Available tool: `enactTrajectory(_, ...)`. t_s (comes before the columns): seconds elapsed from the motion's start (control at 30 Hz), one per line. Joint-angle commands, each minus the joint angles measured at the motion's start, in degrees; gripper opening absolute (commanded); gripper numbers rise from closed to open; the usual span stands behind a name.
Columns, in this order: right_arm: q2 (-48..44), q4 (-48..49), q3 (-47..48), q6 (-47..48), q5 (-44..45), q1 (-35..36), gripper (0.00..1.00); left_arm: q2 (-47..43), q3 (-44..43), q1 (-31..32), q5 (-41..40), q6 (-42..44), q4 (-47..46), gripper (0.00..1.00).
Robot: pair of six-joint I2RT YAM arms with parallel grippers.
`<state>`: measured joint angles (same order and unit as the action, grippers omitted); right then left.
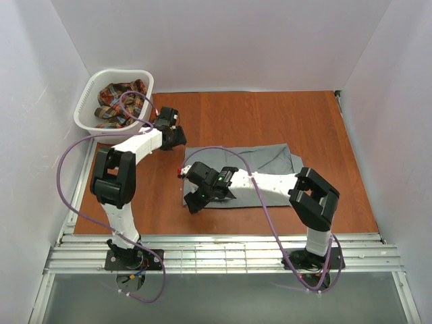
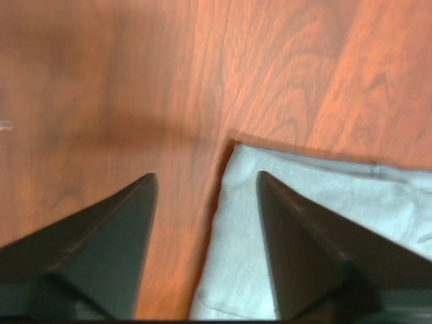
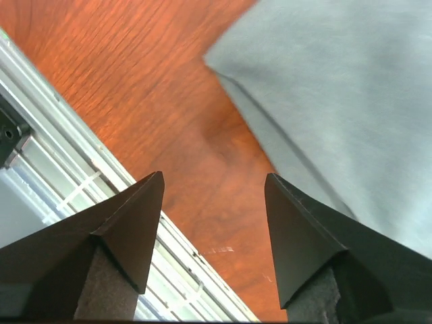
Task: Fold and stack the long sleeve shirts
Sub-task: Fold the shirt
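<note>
Open and empty, the left gripper [image 1: 177, 140] and right gripper [image 1: 192, 202] hover at the frame-left corners of the folded grey shirt [image 1: 270, 158] at mid-frame on the tabletop [image 1: 270, 115], seemingly poised to lift that edge together, while the plaid shirt [image 1: 118, 101] lies bundled in the white basket [image 1: 86, 98] at upper left.

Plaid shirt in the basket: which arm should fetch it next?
Left, probably: the left gripper, open and empty, hangs close to the basket; the right gripper is farther away, by the near-left corner of the grey shirt.
</note>
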<state>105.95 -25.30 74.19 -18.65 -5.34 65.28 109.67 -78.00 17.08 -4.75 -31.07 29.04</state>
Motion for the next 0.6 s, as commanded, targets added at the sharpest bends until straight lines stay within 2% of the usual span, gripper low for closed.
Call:
enactTrajectory(0.0,-6.7,-1.3,0.2,1.6,7.1,-0.4,0.58,-11.6,4.1,-0.2,-2.3,0.2,0.0,0.67)
enactTrajectory(0.1,-12.0,-1.6,-4.4,1.1,11.4,-1.8,0.59,-20.7,11.8,-0.2,-1.3,-2.4,0.6,0.79)
enactTrajectory(0.17,-14.6,-1.6,-8.9,0.7,13.0,-4.4,0.6,-27.6,16.0,-0.2,2.3,-3.7,1.5,0.82)
enactTrajectory(0.23,-18.3,-1.7,-12.2,0.0,13.4,-8.1,0.61,-32.8,22.5,0.0,6.7,-6.0,2.5,0.82)
enactTrajectory(0.27,-19.5,-1.7,-13.6,-0.2,13.6,-9.5,0.62,-34.3,24.7,0.1,11.7,-7.0,2.5,0.82)
enactTrajectory(0.37,-23.2,-1.6,-19.9,-0.5,12.9,-16.5,0.62,-38.1,32.8,1.4,17.6,-8.9,2.1,0.81)
enactTrajectory(0.57,-25.7,1.0,-26.7,2.7,9.9,-28.3,0.56,-39.5,41.9,5.0,21.9,-11.9,-1.8,0.74)
